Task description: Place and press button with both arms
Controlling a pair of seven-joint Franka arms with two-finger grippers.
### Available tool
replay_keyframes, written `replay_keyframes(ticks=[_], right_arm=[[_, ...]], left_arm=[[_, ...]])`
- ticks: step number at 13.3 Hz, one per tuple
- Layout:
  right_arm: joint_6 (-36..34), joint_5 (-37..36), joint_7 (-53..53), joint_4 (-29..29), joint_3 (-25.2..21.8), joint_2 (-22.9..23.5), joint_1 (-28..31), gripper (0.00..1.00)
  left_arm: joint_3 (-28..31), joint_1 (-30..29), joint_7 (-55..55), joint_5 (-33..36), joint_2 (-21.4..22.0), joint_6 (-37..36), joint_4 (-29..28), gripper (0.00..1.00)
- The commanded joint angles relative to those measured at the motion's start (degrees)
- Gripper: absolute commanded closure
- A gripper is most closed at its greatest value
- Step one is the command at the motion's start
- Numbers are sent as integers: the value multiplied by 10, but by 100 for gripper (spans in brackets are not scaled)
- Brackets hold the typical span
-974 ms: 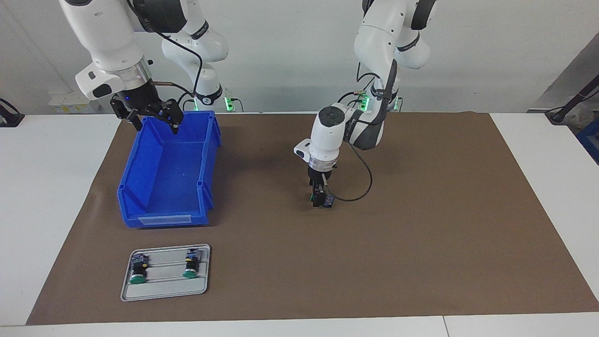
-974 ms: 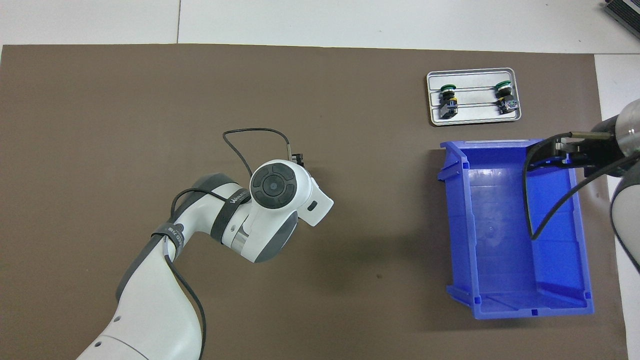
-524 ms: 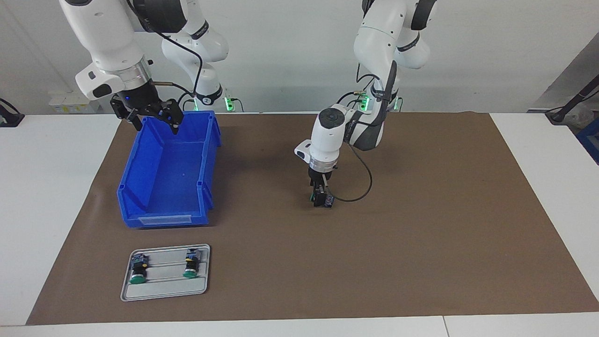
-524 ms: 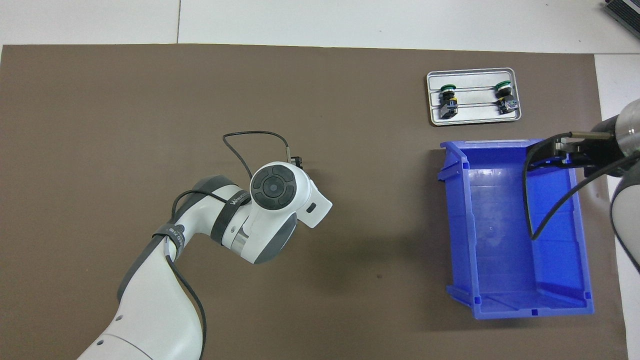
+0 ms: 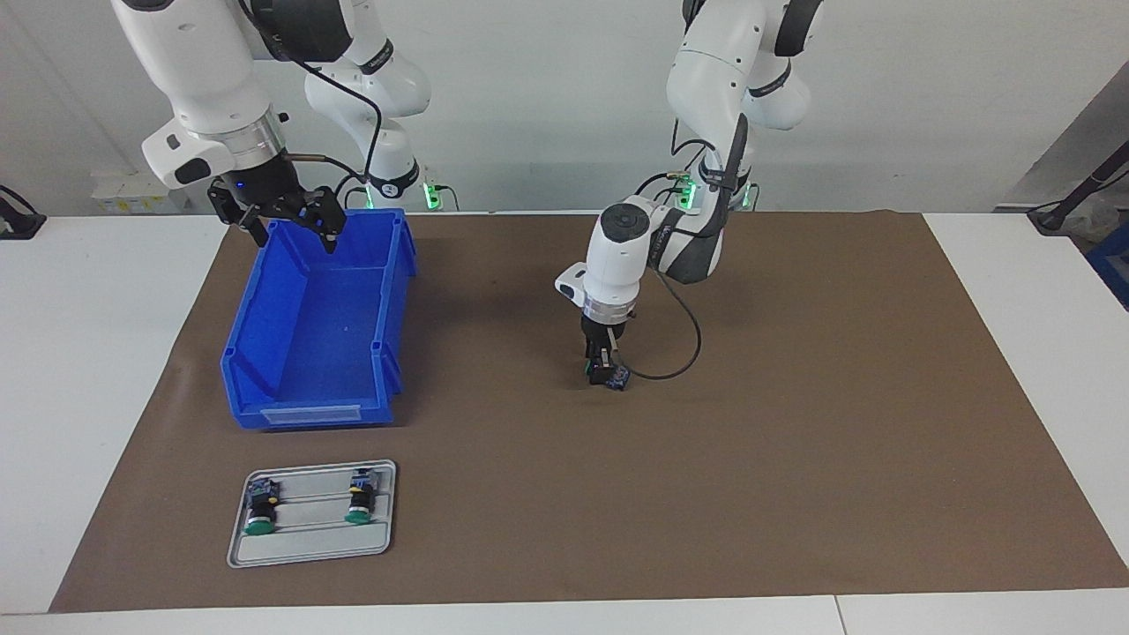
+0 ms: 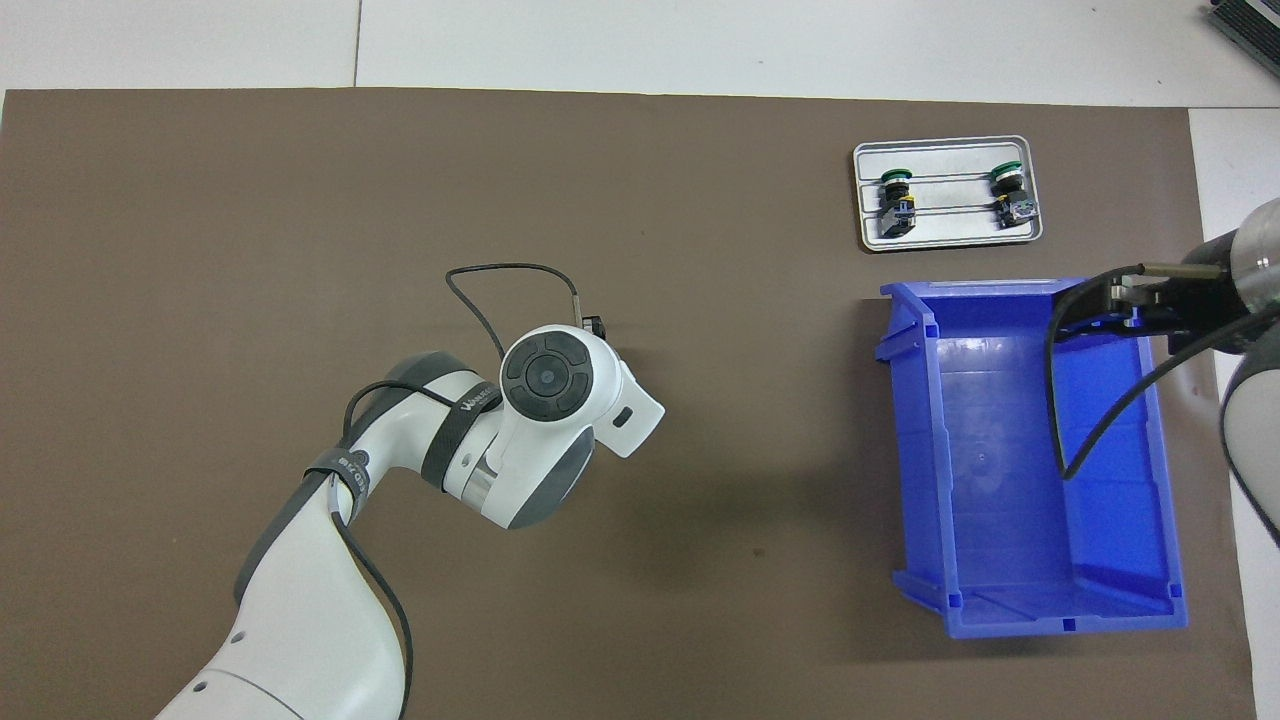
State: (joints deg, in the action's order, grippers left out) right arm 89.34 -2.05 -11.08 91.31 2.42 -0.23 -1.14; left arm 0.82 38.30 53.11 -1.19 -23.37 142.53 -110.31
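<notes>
the left gripper is down at the middle of the brown mat, toward the left arm's end from the blue bin, and it is set around the button, which rests on the mat. compared with a second ago the fingers have drawn in on the button: then they stood wide on either side of it, now they look narrower against its black body. whether they have fully clamped it cannot be told; the hand's own white wrist hides the spot in the overhead view, where only a dark corner peeps out. the arm itself has hardly shifted, only settled a little lower.

the right gripper has not moved at all. it hangs over the end of the bin nearest the tray, fingers apart, holding nothing, waiting.

farther from the robots than the bin, the grey tray holds two more buttons lying on their sides, green caps pointing away from the robots, as they did a second ago.

my reading: the pickup of the loose button is in hand and the closing is under way, so the lift should follow. the placing and the pressing are not yet done.
</notes>
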Motion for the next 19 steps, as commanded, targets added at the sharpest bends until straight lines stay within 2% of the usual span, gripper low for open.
replay_keyframes(ticks=[1,4,6,9,11,13,15,17,18,19], right_arm=[[-1,-1,11,12,3,-13,5,0],[-1,-1,11,12,4,-13,5,0],[-1,-1,11,12,3,-13,5,0],[-1,-1,11,12,3,-13,5,0],[-1,-1,11,12,3,-13,5,0],[-1,-1,11,12,3,-13,5,0],[-1,-1,11,12,3,-13,5,0],[-1,-1,11,12,3,-13,5,0],[-1,-1,11,12,3,-13,5,0],[-1,-1,11,12,3,-13,5,0]], left_arm=[[6,-2,0,10,-1,15,-5,58],[6,-5,-27,10,-1,16,-4,76],[6,-9,-38,9,-1,15,-3,83],[6,-20,-53,1,-2,1,16,84],[6,-22,-78,-13,-6,-57,55,85],[7,-41,-85,-65,-19,-132,120,86],[7,-69,-90,-138,-22,-160,158,86],[6,-108,-92,-218,-9,-173,167,88],[4,-135,-87,-262,12,-184,163,94],[4,-154,-83,-294,25,-195,159,95]])
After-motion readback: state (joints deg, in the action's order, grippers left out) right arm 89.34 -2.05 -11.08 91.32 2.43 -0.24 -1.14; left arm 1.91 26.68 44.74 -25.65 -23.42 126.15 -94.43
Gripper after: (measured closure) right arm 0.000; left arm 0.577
